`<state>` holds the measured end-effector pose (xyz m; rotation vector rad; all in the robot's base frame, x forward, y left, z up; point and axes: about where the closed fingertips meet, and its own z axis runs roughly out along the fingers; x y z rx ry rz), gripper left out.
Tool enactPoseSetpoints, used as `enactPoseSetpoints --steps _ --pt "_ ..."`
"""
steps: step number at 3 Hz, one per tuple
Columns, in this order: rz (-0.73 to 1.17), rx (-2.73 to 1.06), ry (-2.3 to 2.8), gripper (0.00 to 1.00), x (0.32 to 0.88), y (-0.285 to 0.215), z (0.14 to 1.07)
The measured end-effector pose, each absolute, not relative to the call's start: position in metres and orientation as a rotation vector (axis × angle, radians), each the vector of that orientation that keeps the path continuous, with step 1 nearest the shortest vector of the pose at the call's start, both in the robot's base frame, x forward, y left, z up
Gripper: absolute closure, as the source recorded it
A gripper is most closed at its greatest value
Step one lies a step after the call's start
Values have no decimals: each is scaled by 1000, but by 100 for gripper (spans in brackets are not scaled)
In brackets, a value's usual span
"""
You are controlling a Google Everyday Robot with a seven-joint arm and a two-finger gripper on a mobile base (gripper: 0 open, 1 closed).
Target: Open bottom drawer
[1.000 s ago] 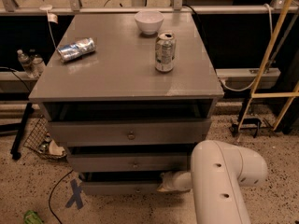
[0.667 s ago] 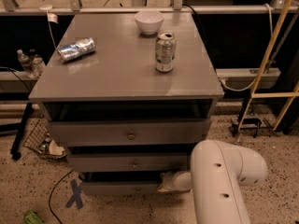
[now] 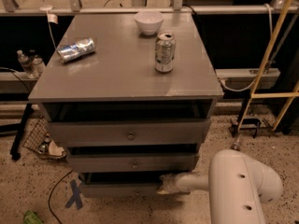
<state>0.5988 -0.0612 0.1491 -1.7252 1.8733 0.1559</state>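
Observation:
The grey cabinet (image 3: 126, 78) has three drawers. The bottom drawer (image 3: 117, 189) is the lowest and narrowest-looking front, near the floor, with a small round knob (image 3: 136, 190). My gripper (image 3: 164, 184) is at the right end of the bottom drawer's front, at its upper edge. It reaches in from my white arm (image 3: 233, 185) at the lower right. The middle drawer (image 3: 131, 163) and top drawer (image 3: 128, 133) sit above, each with a like knob.
On the cabinet top stand a white bowl (image 3: 149, 22) and an upright can (image 3: 164, 52), with a crushed can (image 3: 76, 49) lying at the left. A wire basket (image 3: 39, 141) and blue tape cross (image 3: 74, 193) are on the floor left. A yellow frame (image 3: 271, 55) stands right.

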Motion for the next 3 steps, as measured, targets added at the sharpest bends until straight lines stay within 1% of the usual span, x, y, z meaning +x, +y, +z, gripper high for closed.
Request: enactPoseSetpoints --steps 1,3 --pt "156 -1725 1873 100 599 -61 152" --pt "308 -1706 1837 100 573 -63 155"
